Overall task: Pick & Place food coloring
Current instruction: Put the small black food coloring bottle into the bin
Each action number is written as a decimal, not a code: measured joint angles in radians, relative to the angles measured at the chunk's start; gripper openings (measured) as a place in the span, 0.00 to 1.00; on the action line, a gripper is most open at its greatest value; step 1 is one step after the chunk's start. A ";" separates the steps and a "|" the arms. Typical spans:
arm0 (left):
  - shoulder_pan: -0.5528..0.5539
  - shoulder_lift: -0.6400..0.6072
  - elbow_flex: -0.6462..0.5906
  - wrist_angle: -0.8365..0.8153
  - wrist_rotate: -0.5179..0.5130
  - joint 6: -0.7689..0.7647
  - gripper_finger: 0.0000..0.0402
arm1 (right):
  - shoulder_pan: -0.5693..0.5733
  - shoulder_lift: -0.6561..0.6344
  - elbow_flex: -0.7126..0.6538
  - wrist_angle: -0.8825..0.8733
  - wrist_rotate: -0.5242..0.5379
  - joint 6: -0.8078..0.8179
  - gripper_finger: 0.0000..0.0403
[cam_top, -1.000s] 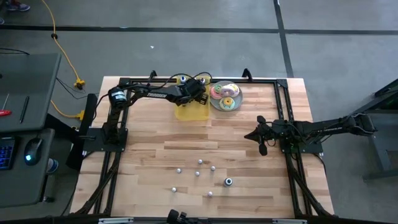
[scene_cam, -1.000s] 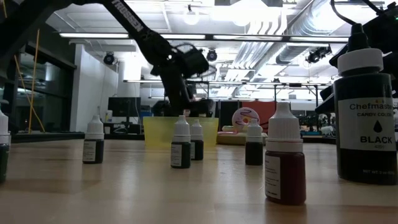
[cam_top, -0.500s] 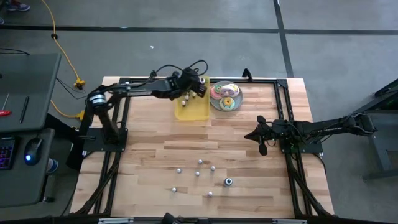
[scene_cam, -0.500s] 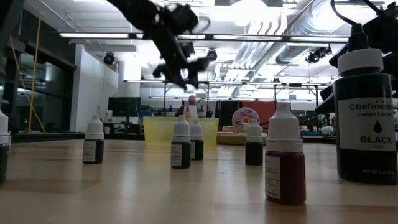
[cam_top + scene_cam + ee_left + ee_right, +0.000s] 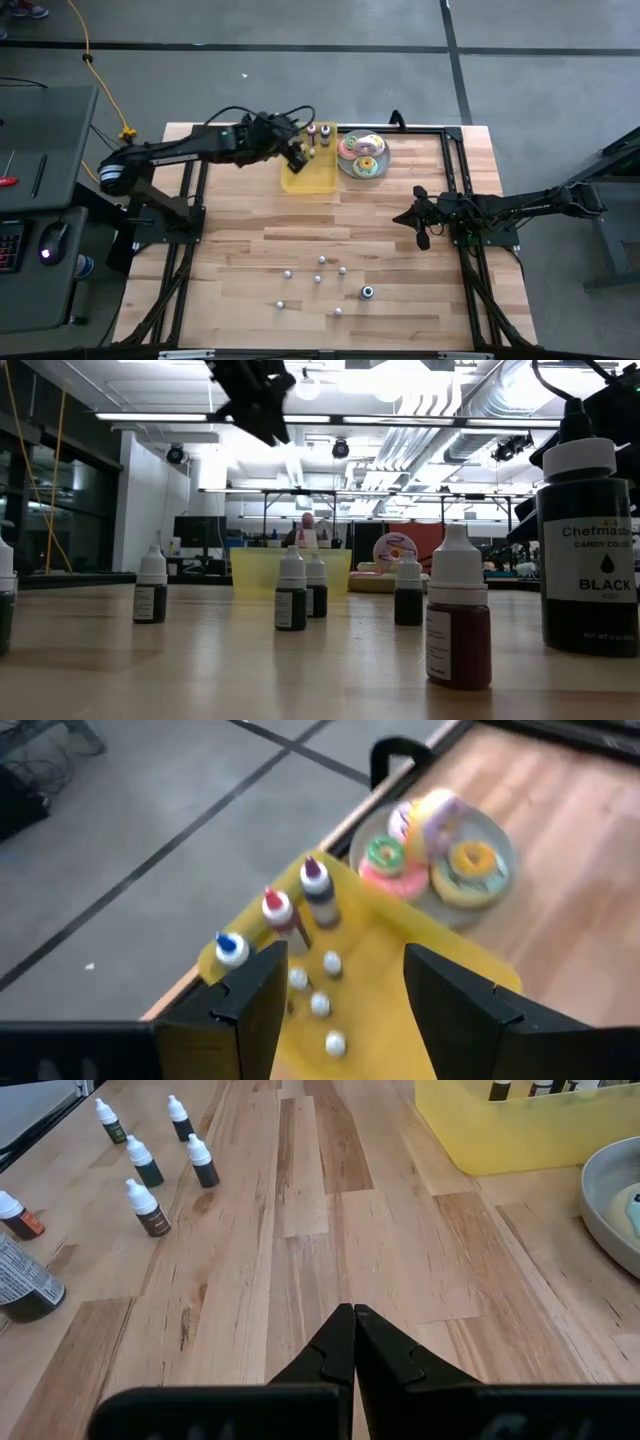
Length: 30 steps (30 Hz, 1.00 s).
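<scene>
Left gripper (image 5: 297,152) above near-left part of yellow tray (image 5: 322,181), fingers spread, holding nothing. Several food coloring bottles (image 5: 318,892) stand upright in tray's far end, beside doughnut plate (image 5: 349,167). Other bottles (image 5: 322,280) scattered upright on table (image 5: 240,240) near front edge. Right gripper (image 5: 352,1318) low over table at right, fingers pressed together, empty.

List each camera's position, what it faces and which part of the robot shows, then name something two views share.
High view: overhead, straight down on the table; both arms show.
Low view: table height, past the food coloring bottles; left arm overhead.
Left wrist view: above the yellow tray; open left gripper.
Right wrist view: low over the wood; shut right gripper.
Shared: both wrist views show the tray and the doughnut plate.
</scene>
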 joint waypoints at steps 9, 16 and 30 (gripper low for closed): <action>-0.112 -0.268 -0.276 0.071 0.151 -0.007 0.48 | 0.000 0.000 0.000 0.000 0.000 0.000 0.00; -0.169 -0.434 -0.466 0.103 0.512 0.014 0.48 | 0.000 0.000 0.000 0.000 0.000 0.000 0.00; -0.275 -0.381 -0.490 -0.013 0.762 0.177 0.48 | 0.000 0.000 0.000 0.000 0.000 0.000 0.00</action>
